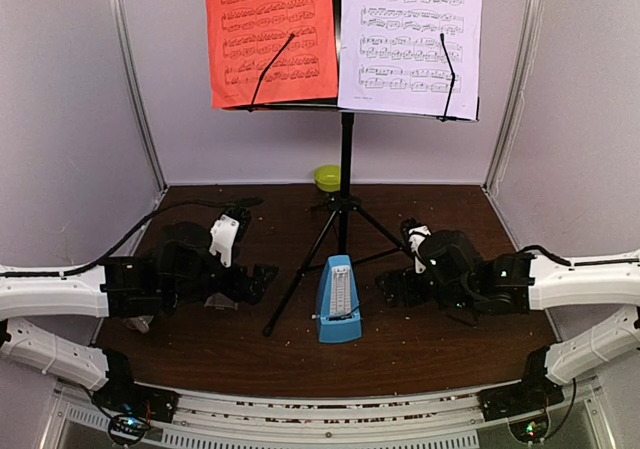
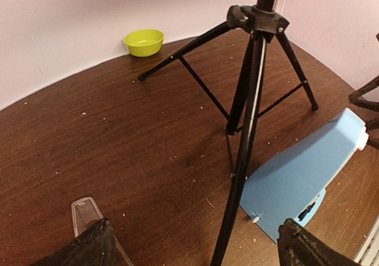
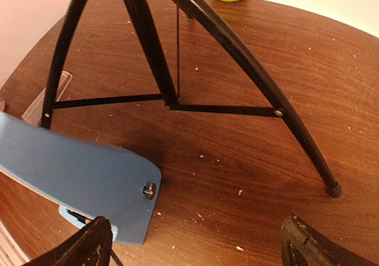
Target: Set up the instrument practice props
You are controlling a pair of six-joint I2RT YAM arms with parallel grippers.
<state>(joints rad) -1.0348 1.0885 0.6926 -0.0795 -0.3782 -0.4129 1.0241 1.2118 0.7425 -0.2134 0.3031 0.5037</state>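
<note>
The black music stand (image 1: 346, 159) stands mid-table on tripod legs, holding a red sheet (image 1: 270, 34) on the left and a white sheet (image 1: 410, 39) on the right, each under a black clip arm. The blue pyramid metronome (image 1: 338, 299) stands in front of the legs, without its cover. The clear cover (image 2: 83, 212) lies flat on the table by my left gripper. My left gripper (image 1: 262, 277) is open and empty, left of the metronome (image 2: 302, 177). My right gripper (image 1: 390, 287) is open and empty, right of the metronome (image 3: 77, 171).
A lime-green bowl (image 1: 327, 177) sits at the back wall behind the stand. Tripod legs (image 2: 249, 130) cross the left wrist view and spread across the right wrist view (image 3: 237, 47). Crumbs dot the brown table (image 1: 200, 354). Walls close in left, back and right.
</note>
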